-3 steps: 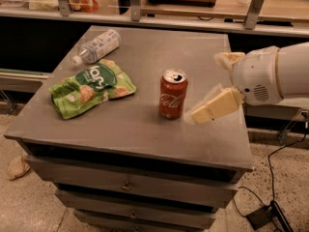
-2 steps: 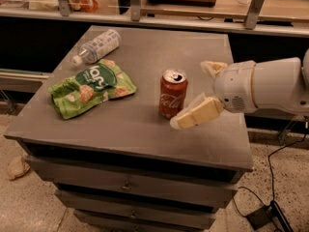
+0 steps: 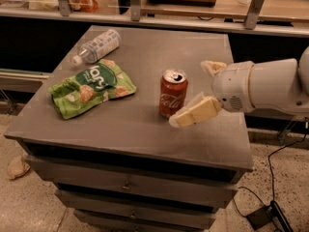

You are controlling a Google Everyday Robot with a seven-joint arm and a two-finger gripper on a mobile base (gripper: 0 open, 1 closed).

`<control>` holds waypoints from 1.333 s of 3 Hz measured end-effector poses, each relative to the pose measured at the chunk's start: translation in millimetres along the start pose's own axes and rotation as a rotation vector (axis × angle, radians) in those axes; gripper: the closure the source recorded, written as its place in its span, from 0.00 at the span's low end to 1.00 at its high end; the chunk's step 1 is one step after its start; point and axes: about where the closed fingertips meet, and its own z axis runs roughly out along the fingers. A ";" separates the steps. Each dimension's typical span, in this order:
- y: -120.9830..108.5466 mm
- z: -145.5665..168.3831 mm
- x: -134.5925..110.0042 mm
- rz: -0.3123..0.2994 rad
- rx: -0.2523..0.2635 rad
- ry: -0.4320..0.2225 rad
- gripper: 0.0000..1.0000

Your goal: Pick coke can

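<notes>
Camera view: the coke can (image 3: 173,93) stands upright on the grey desk (image 3: 145,134); a green snack bag (image 3: 91,88) lies to the can's left, and a water bottle (image 3: 99,46) lies on its side beyond the can, also to the left; the robot's tool (image 3: 192,92), spread wide, has slid in from the can's right over the past second, one finger now just in front of the can's base; the can is not yet gripped, so the grasp looks imminent.

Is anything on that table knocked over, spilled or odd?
Only the water bottle lies on its side at the far left corner; no spill shows. The coke can stands upright, with the pincer open beside it.
</notes>
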 end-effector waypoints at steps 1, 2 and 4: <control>-7.8 7.4 0.8 0.010 0.026 -0.015 0.00; -13.1 17.3 2.2 0.029 0.026 -0.034 0.00; -6.0 33.9 4.0 0.057 -0.024 -0.046 0.38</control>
